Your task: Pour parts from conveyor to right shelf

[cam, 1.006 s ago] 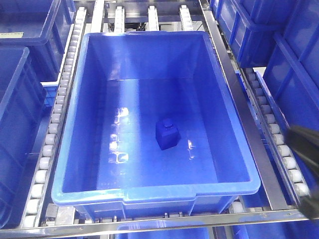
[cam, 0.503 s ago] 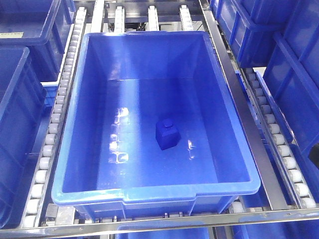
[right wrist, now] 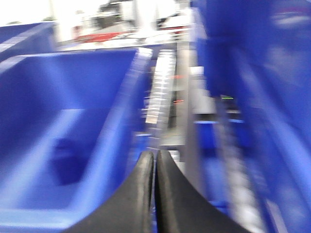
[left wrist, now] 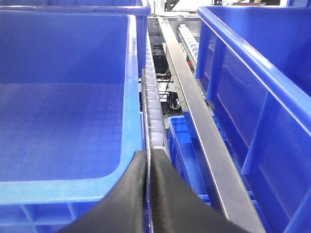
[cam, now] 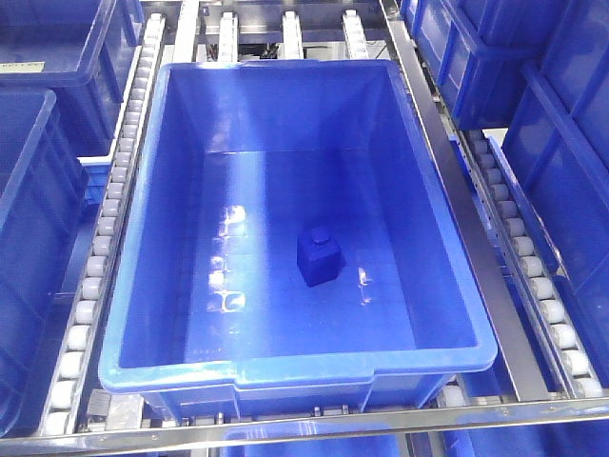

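Note:
The part, a small dark-blue block (cam: 320,257) with a round knob on top, stands alone on the floor of a large blue crate (cam: 457,286) in the front view. That crate rests on white roller rails (cam: 105,248) in a steel-framed rack. Neither gripper shows in the front view. In the left wrist view my left gripper (left wrist: 147,158) is shut on nothing, above the rail (left wrist: 153,104) between two crates. The right wrist view is blurred. There my right gripper (right wrist: 155,154) is shut and empty, beside a crate holding a dark shape (right wrist: 68,160) that may be the block.
More deep blue crates stand at the left (cam: 38,190) and the right (cam: 561,162) of the middle crate. A roller rail (cam: 533,276) and a steel bar (cam: 466,219) run between them. In the left wrist view a steel rail (left wrist: 194,107) separates the crates.
The dark right arm at the front view's right edge has pulled back out of the frame. The crate and the block have not moved.

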Motion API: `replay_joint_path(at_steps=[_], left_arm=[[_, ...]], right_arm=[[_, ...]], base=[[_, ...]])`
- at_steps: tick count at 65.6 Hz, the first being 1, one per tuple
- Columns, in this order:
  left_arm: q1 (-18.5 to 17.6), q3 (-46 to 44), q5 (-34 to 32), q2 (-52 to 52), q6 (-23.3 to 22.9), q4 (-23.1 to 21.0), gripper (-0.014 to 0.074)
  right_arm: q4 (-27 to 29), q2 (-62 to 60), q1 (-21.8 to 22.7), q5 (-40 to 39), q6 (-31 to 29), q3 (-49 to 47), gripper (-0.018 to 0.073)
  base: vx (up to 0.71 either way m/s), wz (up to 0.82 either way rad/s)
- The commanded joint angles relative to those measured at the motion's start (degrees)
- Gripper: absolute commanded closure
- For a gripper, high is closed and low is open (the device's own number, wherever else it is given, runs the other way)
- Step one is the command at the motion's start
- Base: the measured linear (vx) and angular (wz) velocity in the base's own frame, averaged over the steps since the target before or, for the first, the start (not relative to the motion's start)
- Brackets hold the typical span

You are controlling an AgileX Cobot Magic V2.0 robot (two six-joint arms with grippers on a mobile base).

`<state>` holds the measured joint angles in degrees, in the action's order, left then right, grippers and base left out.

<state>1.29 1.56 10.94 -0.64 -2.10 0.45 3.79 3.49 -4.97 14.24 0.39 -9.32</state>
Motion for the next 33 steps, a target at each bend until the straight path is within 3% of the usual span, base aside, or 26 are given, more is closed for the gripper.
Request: replay_joint_path(at_steps=[1, 12, 18, 33], left_arm=[[0.16, -1.10, -4.13, -0.67, -0.49, -0.45, 0.0603], [0.16, -1.10, -4.13, -0.74, -0.49, -0.45, 0.0603], [0.16, -1.10, -4.13, -0.74, -0.49, -0.45, 0.0603], [0.16, -1.10, -4.13, -0.74, -0.49, -0.45, 0.0603]], right_arm=[[-1.15, -4.12, 3.51, -4.07, -0.39, 2.72, 0.0564], [-3.79, -4.90, 4.52, -6.13, -0.39, 11.48, 0.0564], [-6.01, -4.90, 4.52, -0.63, -0.39, 11.29, 0.0564], [-7.19, -4.94, 4.52, -1.74, -0.39, 11.41, 0.0564]], base=[[0.00, 0.00], [0.00, 0.00], [0.00, 0.00], [0.00, 0.00]])
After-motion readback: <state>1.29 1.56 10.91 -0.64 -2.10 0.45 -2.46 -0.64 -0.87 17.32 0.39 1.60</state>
